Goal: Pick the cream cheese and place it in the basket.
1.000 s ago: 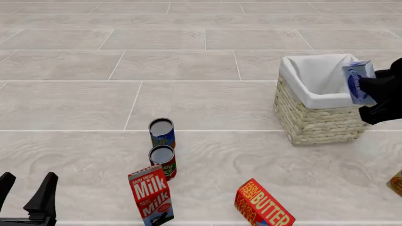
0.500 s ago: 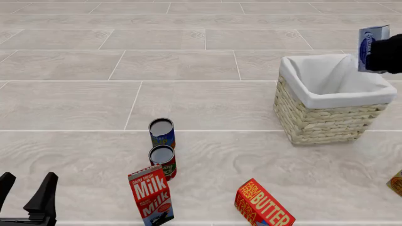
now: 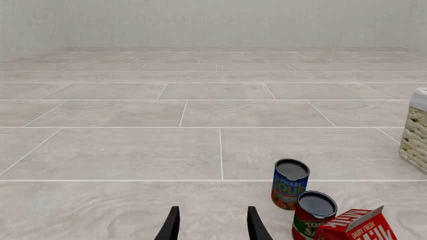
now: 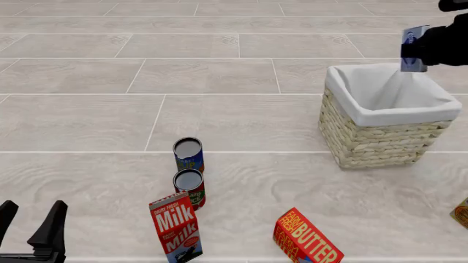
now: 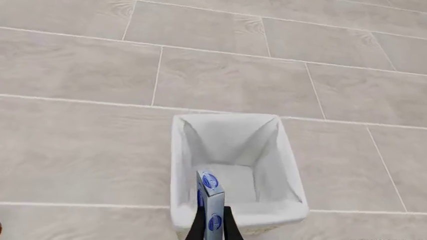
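My right gripper (image 4: 418, 52) is shut on the cream cheese (image 4: 412, 48), a small pale blue-white box held on edge above the far right rim of the basket (image 4: 373, 139). In the right wrist view the cream cheese (image 5: 211, 210) hangs between my fingers over the near rim of the basket (image 5: 180, 165), whose white-lined inside is empty. My left gripper (image 4: 29, 219) is open and empty at the bottom left, low over the floor; it also shows in the left wrist view (image 3: 212, 225).
Two cans (image 4: 188, 153) (image 4: 189, 186) stand left of centre with a red milk carton (image 4: 175, 224) in front of them. A red-orange butter box (image 4: 306, 238) lies at bottom centre. Another item (image 4: 461, 212) peeks in at the right edge.
My right gripper has lifted the cream cheese up from beside the basket's right side and carried it left, above the basket's far right rim. The left arm has not moved.
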Controlling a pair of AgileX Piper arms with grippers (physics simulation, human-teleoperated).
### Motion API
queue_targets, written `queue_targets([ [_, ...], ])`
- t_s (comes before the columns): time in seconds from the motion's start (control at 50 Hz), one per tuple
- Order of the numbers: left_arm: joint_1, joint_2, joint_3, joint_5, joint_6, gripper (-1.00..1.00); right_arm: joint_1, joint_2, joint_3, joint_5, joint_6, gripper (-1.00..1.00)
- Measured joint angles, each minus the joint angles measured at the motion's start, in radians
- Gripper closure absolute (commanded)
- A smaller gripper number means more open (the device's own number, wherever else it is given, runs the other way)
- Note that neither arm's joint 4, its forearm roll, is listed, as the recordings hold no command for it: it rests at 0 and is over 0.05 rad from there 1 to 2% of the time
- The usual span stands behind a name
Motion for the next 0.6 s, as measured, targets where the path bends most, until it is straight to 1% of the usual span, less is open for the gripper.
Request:
queue_targets([
  [0.18,0.000,0.000,0.000,0.000,0.000,-1.00,-0.025,0.091,-0.044,-0.009,0.015,1.00],
  [0.52,0.000,0.000,0.000,0.000,0.000,-1.00,-0.086,0.212,-0.129,-0.022,0.125,1.00],
  [0.6,0.000,0.000,0.000,0.000,0.000,-1.00,-0.096,0.233,-0.143,-0.025,0.139,1.00],
])
